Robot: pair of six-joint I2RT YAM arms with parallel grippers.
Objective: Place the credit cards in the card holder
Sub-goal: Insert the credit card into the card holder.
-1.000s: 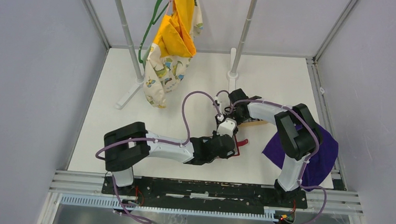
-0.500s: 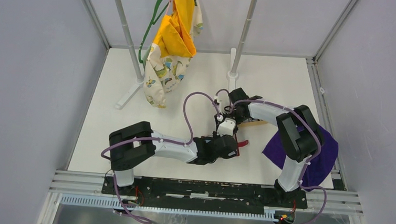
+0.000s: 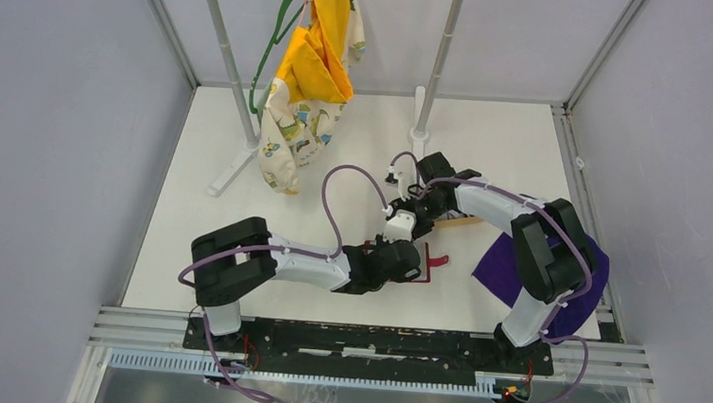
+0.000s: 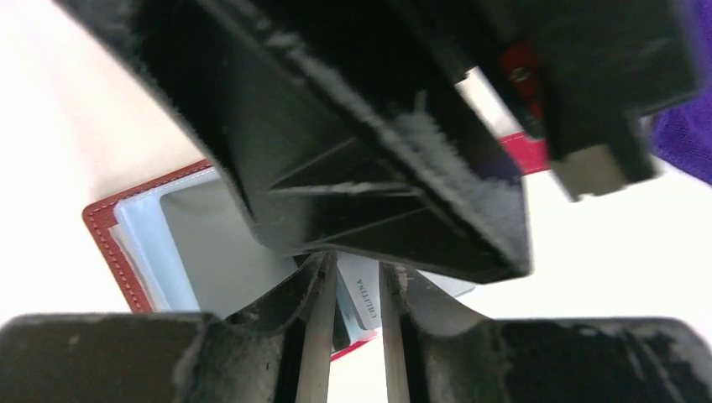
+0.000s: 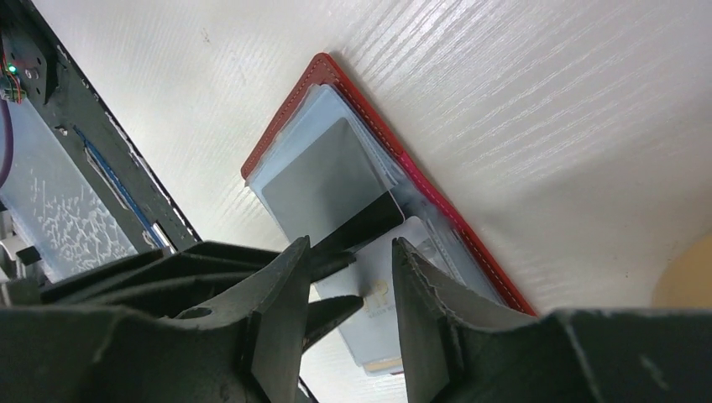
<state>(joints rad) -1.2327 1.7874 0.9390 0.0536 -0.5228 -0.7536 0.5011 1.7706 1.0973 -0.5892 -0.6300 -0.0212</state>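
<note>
The left arm has barely shifted over the last second: its elbow has drifted a little, and its hand [image 4: 353,336] stays low over the counter [image 3: 357,145] at the near-left edge of the card holder [image 4: 102,239]. Its fingers stand close together with only a slit between them, and a pale printed card [image 4: 367,299] shows through that slit. I cannot tell whether the fingers clamp the holder or simply rest there.

The card holder lies open and flat on the counter between the two hands, apparently where it was. A grey card [image 5: 317,180] with a dark band along one edge sits inside its red rim. The pale printed card lies partly out of the holder, toward the right hand.

The real change is on the right. That arm's elbow has swung outward over the purple cloth [image 3: 586,274], and its hand [image 5: 351,256] has edged slightly upward above the holder. Its fingers are parted and straddle the pale card from above, and I see nothing gripped between them.

My reading is that the right arm is re-angling to push this card deeper. The card is not yet seated, so the step is unfinished.
</note>
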